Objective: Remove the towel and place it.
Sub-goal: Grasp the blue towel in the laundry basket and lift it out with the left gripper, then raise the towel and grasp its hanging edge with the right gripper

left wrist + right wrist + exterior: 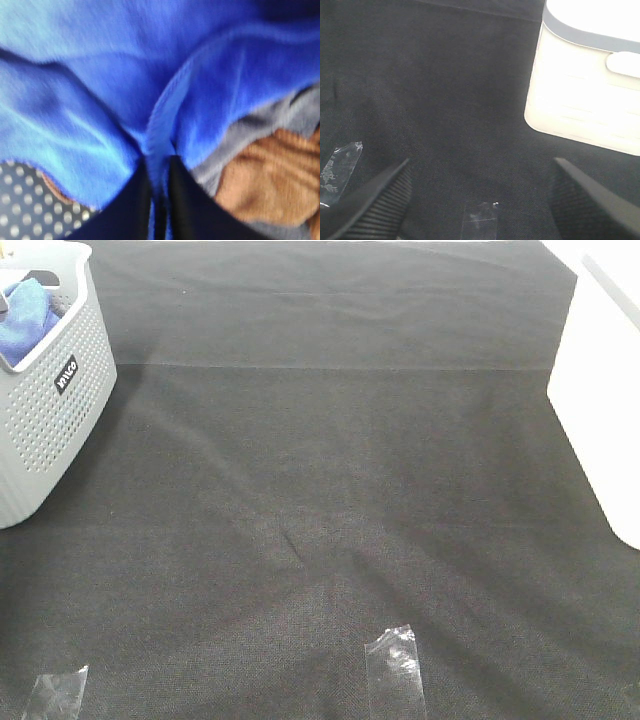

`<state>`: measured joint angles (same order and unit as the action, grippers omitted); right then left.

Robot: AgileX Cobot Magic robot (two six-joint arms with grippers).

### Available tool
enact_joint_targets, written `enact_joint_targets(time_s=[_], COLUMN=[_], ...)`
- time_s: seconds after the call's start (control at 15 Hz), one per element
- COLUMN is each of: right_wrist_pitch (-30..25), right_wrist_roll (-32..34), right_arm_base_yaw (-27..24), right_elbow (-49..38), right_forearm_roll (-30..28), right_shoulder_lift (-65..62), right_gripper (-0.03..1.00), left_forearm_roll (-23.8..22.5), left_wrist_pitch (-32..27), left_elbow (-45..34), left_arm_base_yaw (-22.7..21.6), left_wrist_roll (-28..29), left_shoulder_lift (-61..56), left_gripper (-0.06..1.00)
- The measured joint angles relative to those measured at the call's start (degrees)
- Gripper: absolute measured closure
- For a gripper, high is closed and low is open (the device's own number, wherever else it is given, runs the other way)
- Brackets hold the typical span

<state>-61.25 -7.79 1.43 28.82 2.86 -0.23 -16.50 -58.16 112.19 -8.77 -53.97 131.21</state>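
**In the basket (50,410), far left: towel (25,320) pinched**

Grey basket sits at the table's (330,500) left edge. Blue towel is bunched inside over a brown cloth (265,180). Left hand (160,165) clenched on towel's stitched edge. Centre front: tape strips (395,660). Right: white bin (605,390). Right hand (480,200) spread wide over the table, holding nothing.

Soft, even light covers the dark worktop (330,490). The white box (605,390) is blown out to glare; a tape strip (395,670) well apart from it glints. The close-up towel (100,75) is smeared with blur.
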Motion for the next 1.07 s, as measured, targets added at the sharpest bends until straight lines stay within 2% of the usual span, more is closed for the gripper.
enact_joint_targets(time_s=[0.33, 0.53, 0.67, 0.87, 1.07], right_wrist_pitch=[0.0, 0.0, 0.0, 0.0, 0.8], right_wrist_roll=[0.0, 0.0, 0.0, 0.0, 0.0], right_arm_base_yaw=[0.0, 0.0, 0.0, 0.0, 0.0], right_elbow=[0.0, 0.0, 0.0, 0.0, 0.1], right_forearm_roll=[0.0, -0.1, -0.1, -0.1, 0.4], right_shoulder_lift=[0.0, 0.0, 0.0, 0.0, 0.1], right_gripper=[0.21, 0.21, 0.21, 0.21, 0.21], left_forearm_roll=[-0.9, -0.9, -0.9, -0.6, -0.6], left_wrist_pitch=[-4.8, -8.6, -10.8, -11.1, -11.2], left_elbow=[0.0, 0.0, 0.0, 0.0, 0.0], left_arm_base_yaw=[0.0, 0.3, 1.3, 4.1, 8.8], left_wrist_roll=[0.7, 8.8, 10.7, 12.9, 16.3], left_shoulder_lift=[-3.4, -11.8, -17.0, -25.5, -32.5], left_gripper=[0.94, 0.94, 0.94, 0.94, 0.94])
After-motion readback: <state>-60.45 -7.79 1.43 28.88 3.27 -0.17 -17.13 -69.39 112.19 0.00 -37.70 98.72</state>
